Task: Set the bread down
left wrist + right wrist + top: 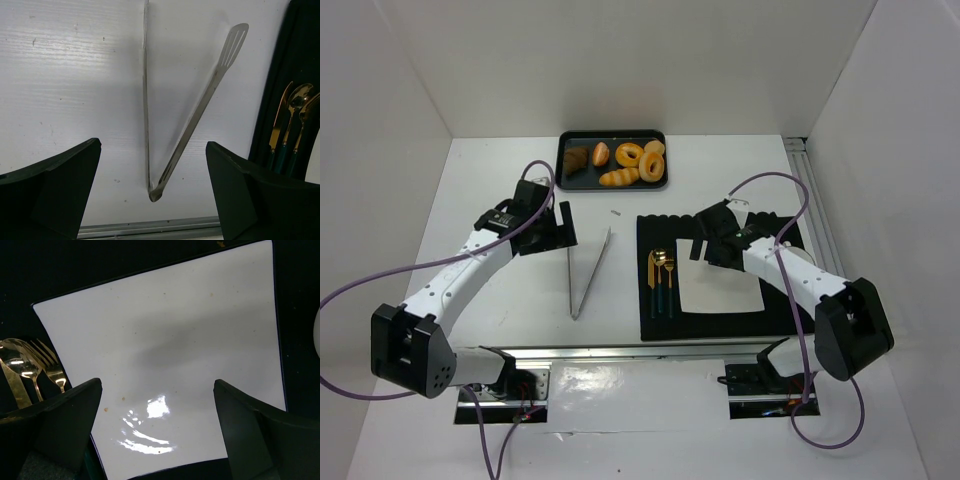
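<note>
Several breads (619, 177) and pastries lie in a black tray (567, 181) at the back of the table. Metal tongs (588, 273) lie open on the white table, also in the left wrist view (185, 135). My left gripper (558, 226) is open and empty, above and just left of the tongs; in its own view (152, 192) the tongs' hinge lies between the fingers. A white square plate (725, 292) sits on a black placemat (785, 325). My right gripper (705, 247) is open and empty over the plate's far edge (165, 340).
Gold cutlery with green handles (663, 280) lies on the placemat left of the plate, and shows in both wrist views (292, 120) (30, 367). A metal rail (620, 352) runs along the table's near edge. White walls enclose the table.
</note>
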